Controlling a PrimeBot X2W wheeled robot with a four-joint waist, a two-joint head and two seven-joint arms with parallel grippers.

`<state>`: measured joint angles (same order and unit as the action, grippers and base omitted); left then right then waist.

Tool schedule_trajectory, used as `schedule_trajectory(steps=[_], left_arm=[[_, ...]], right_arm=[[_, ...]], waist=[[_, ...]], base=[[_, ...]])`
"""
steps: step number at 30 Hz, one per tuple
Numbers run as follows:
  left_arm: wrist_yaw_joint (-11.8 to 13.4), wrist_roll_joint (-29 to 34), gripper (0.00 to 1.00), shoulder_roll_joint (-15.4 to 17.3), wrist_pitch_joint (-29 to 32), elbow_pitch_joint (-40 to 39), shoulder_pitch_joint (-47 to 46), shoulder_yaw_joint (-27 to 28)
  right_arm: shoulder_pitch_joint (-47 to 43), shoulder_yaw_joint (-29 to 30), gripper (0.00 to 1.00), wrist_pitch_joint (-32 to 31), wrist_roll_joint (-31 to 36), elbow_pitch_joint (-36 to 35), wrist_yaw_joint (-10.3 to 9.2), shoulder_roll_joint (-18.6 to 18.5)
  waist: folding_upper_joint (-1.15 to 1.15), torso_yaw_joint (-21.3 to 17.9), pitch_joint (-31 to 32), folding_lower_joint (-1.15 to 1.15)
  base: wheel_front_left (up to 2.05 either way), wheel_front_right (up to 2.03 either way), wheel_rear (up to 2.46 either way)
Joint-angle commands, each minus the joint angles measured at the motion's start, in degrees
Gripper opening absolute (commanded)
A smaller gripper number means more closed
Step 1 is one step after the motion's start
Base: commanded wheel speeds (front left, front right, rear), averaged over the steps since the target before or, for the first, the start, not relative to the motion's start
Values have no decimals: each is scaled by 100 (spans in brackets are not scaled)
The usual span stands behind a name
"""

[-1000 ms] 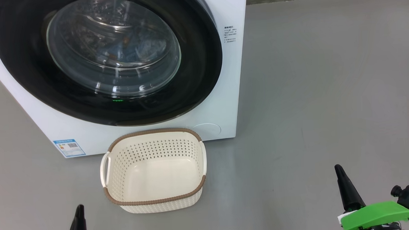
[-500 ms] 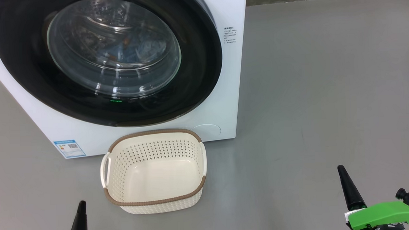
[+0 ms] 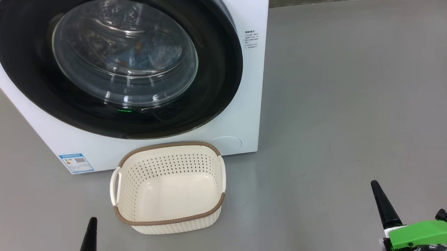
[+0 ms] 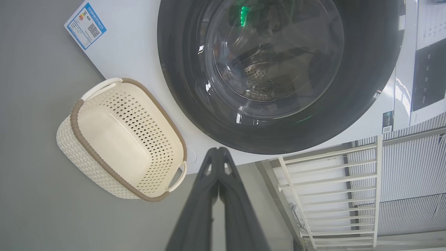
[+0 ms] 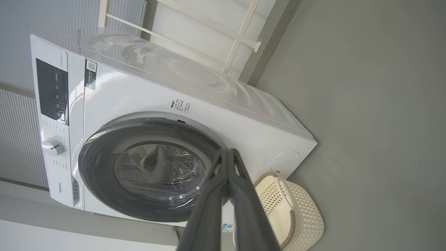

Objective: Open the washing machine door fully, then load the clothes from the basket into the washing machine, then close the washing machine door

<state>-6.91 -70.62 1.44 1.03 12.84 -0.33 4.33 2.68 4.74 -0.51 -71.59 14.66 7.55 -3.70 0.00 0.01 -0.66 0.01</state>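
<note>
Dark and slim, the left gripper [image 3: 92, 223] rises from the lower left edge of the head view, its two fingers pressed together into one point with nothing between them. In the left wrist view, the tips meet in the same way in front of the bottom of the machine. Above it, a small blue label sticker [image 3: 76, 162] sits on the low left corner of the washing machine [image 3: 252, 87], a big white box standing on the grey floor [image 3: 338, 99]. The washing machine door [image 3: 222, 77] takes most of the front: a wide glossy black rim around a bulging clear glass centre, and it lies shut against the front. Behind the glass, inside the drum, the clothes [image 3: 156, 55] appear as blue fabric with a few orange spots, not sharp because of the reflections. A small green light [image 3: 124, 110] glows on the lower part of the black rim. Below the door, the basket [image 3: 175, 227] stands upright on the floor just before the machine, with its brown rim, white side handles and smooth cream bottom in plain sight; I cannot tell if it touches the front panel. Further right, well apart from the basket, the right gripper [image 3: 375, 185] comes up from the lower right corner, fingers closed tight on nothing, with a green cover [image 3: 422, 234] at its base. The right wrist view shows these joined tips before the door's edge, and a dark control panel [image 5: 52, 90] with a round knob [image 5: 52, 147] on the machine
</note>
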Motion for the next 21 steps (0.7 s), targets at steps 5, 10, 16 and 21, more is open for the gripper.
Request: schedule_trajectory(steps=[5,10,16,21], left_arm=[[-44,-423,0,124,101,-74,-328,167],[-47,-749,0,128,185,-37,-376,177],[-50,-1142,0,132,286,8,-435,189],[-53,-1469,0,136,370,45,-484,199]], right_arm=[[280,-33,0,-104,-411,-117,-5,-11],[292,-3,0,-189,-728,-107,-5,-1],[307,34,0,-293,-1111,-96,-6,12],[319,65,0,-379,-1430,-86,-6,22]], waist=[[0,0,8,0],[0,0,15,0],[0,0,24,0],[0,0,32,0]], base=[[0,0,0],[0,0,0],[0,0,0],[0,0,0]])
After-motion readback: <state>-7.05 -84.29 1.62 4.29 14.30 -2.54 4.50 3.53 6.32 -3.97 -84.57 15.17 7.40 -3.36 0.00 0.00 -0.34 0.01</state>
